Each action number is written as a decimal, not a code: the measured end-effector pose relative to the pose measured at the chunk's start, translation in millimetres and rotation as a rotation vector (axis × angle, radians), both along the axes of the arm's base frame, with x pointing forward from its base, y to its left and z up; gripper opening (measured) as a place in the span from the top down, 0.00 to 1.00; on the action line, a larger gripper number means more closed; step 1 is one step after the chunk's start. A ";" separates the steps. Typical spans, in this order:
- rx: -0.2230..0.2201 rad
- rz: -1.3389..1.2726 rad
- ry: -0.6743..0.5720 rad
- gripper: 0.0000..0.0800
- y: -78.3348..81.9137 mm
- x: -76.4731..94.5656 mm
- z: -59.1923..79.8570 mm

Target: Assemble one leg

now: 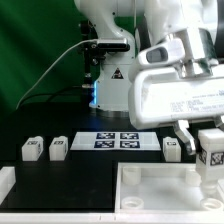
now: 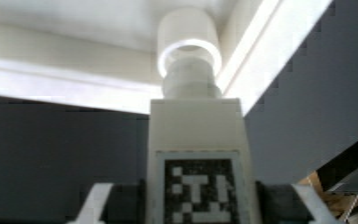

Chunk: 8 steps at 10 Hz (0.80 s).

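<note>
My gripper (image 1: 209,140) is shut on a leg (image 1: 213,150), a small white post with a black-and-white tag, and holds it upright over the near right corner of the large white panel (image 1: 150,173). In the wrist view the held leg (image 2: 197,140) runs away from the gripper (image 2: 197,207), with one finger (image 2: 101,200) on each side. Its round end points at the panel (image 2: 69,50) below. Three more legs lie on the black table: two at the exterior view's left (image 1: 33,149) (image 1: 58,148) and one (image 1: 172,149) just beside the gripper.
The marker board (image 1: 118,141) lies on the table between the loose legs. The robot's base (image 1: 112,85) stands behind it. A white piece (image 1: 5,184) shows at the lower left edge of the exterior view.
</note>
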State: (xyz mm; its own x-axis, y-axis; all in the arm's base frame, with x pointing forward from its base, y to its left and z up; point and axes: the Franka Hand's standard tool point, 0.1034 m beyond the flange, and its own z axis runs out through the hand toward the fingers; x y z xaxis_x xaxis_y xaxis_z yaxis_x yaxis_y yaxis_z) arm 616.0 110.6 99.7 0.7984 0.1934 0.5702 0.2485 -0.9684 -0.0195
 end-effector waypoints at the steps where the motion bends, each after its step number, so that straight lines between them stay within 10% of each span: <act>1: 0.001 -0.002 -0.002 0.64 -0.9 3.8 0.5; 8: 0.000 0.001 0.023 0.64 0.2 3.6 -13.4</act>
State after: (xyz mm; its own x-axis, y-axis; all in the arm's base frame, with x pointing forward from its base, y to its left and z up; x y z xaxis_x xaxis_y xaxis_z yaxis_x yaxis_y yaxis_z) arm 619.6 110.8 86.3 0.8110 0.1946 0.5517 0.2492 -0.9681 -0.0248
